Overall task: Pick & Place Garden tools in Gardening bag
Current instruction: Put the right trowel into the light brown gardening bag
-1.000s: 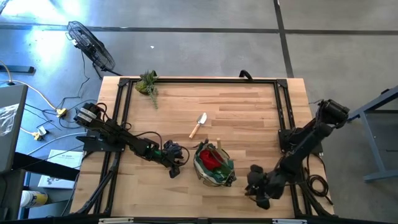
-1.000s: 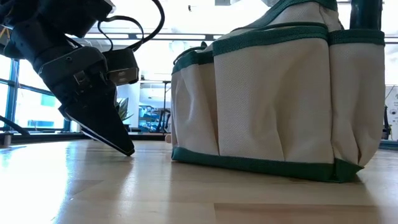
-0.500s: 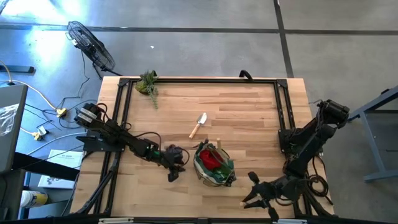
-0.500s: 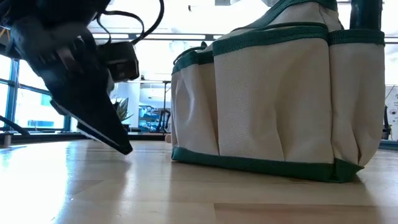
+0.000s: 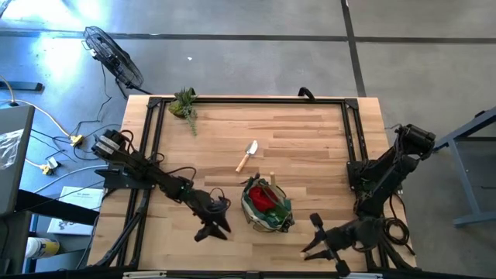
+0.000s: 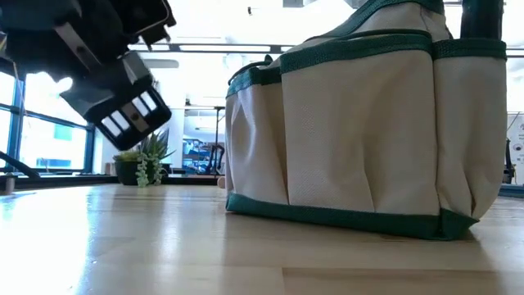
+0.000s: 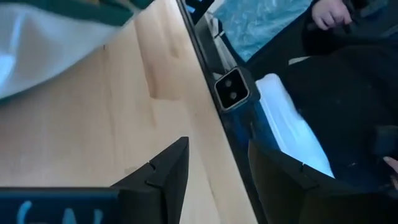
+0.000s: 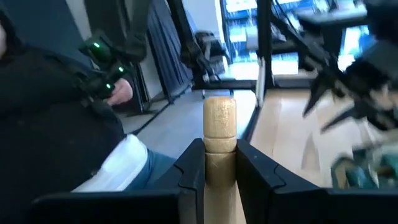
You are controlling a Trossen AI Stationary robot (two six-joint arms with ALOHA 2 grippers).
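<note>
Right tool [image 8: 219, 165] pinching a wooden handle [image 8: 219, 134], its metal end hidden; left tool [image 7: 214, 171] spread, empty.

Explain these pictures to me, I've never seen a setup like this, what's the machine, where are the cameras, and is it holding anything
This is a two-armed robot at a wooden table. One camera looks straight down, one sits at table height, and one rides on each wrist.

From above, the gardening bag, with something red inside, sits near the front edge. A wooden-handled trowel lies behind it, and a leafy plant sits in a far corner.

The left gripper is beside the bag, open and empty; its wrist camera shows table between the fingers. The right gripper is shut on a wooden handle, off to the bag's other side. A person shows beyond the table in the wrist views.
</note>
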